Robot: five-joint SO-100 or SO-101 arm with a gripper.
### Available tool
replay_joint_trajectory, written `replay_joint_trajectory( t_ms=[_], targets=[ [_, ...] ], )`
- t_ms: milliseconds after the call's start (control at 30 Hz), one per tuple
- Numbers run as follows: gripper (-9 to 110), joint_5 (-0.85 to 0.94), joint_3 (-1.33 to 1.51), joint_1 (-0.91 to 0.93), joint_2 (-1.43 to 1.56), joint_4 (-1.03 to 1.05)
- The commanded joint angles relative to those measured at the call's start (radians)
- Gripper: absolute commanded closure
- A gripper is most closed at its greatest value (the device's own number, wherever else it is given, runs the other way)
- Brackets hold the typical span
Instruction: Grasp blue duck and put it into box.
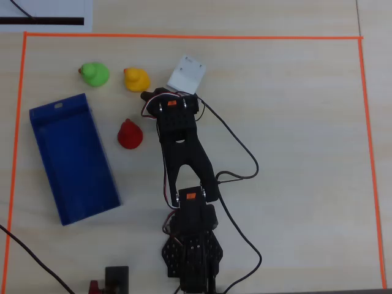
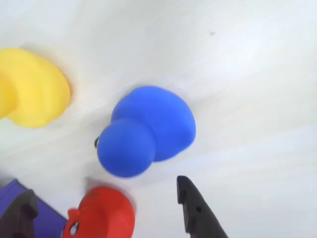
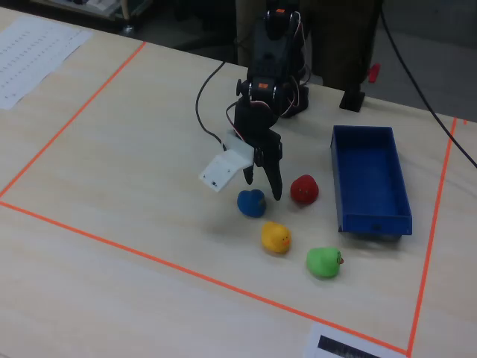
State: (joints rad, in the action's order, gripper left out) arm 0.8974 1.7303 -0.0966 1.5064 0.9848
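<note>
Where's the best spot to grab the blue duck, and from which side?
Probably the blue duck across its wider body, coming straight down from above. It sits close to the yellow duck and red duck, with the open gripper hovering close beside it.

Four toy ducks sit beside one blue box [image 3: 370,179]: one blue duck [image 3: 251,203], one red [image 3: 304,189], one yellow [image 3: 275,238], one green [image 3: 323,262].

Black arm [image 1: 180,144], orange labels, loose cables, seemingly white camera block.
</note>
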Motion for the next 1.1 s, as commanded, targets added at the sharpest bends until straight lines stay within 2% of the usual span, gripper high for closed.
replay_joint_trajectory(
  t_ms=[0,767,833,867,933,1067],
  targets=[
    [63,0.008,-0.031,0.011,-0.003,-0.046],
    [64,0.003,-0.083,0.028,-0.080,-0.104],
    [71,0.005,-0.086,0.029,-0.089,-0.104],
    [79,0.005,-0.086,0.029,-0.094,-0.107],
    [101,0.008,-0.075,0.026,-0.104,-0.115],
    [101,0.025,-0.049,0.012,-0.124,-0.114]
  ],
)
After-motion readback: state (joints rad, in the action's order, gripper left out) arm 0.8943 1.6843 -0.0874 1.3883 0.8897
